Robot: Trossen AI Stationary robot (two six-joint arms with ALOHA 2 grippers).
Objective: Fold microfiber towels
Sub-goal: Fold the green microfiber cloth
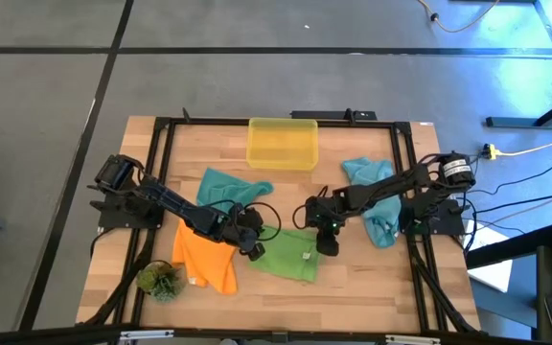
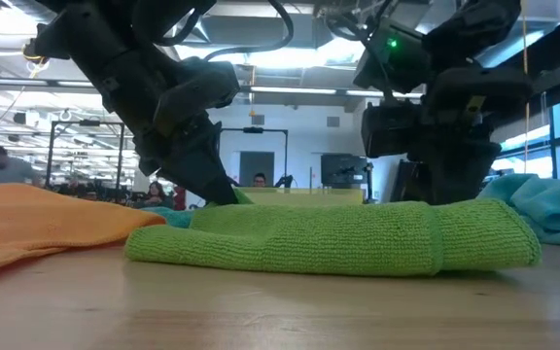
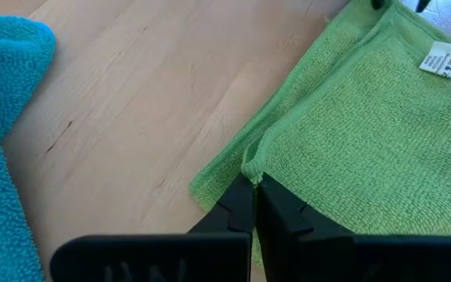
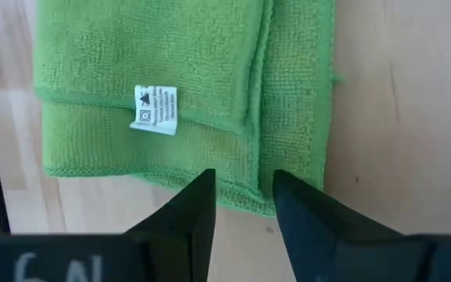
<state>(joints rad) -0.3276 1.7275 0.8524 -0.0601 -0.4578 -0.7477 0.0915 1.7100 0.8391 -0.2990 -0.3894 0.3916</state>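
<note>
A green microfiber towel [image 1: 290, 255], folded over with its white label [image 4: 156, 110] showing, lies flat on the middle of the table. My left gripper [image 1: 254, 249] is at its left end, shut on it. At the towel's right end, my right gripper [image 1: 327, 246] is open, with its two fingertips [image 4: 243, 188] on either side of a layered edge. An orange towel [image 1: 205, 261] lies crumpled at the left front. One teal towel [image 1: 228, 188] lies behind the left arm, and another [image 1: 377, 199] sits under the right arm. My left gripper pinches the corner of the green towel's upper layer [image 3: 251, 163] between its shut fingertips, and the cloth puckers there. The fingers come slanting down from the table's left. The rest of the towel lies flat on the table. My right gripper: I cannot tell whether its fingertips touch the towel.
A yellow translucent bin [image 1: 282, 142] stands at the table's far edge, in the middle. A small green plant tuft [image 1: 159, 280] sits at the near left corner. A black frame [image 1: 161, 172] borders the wooden table. Bare wood shows in front of the green towel.
</note>
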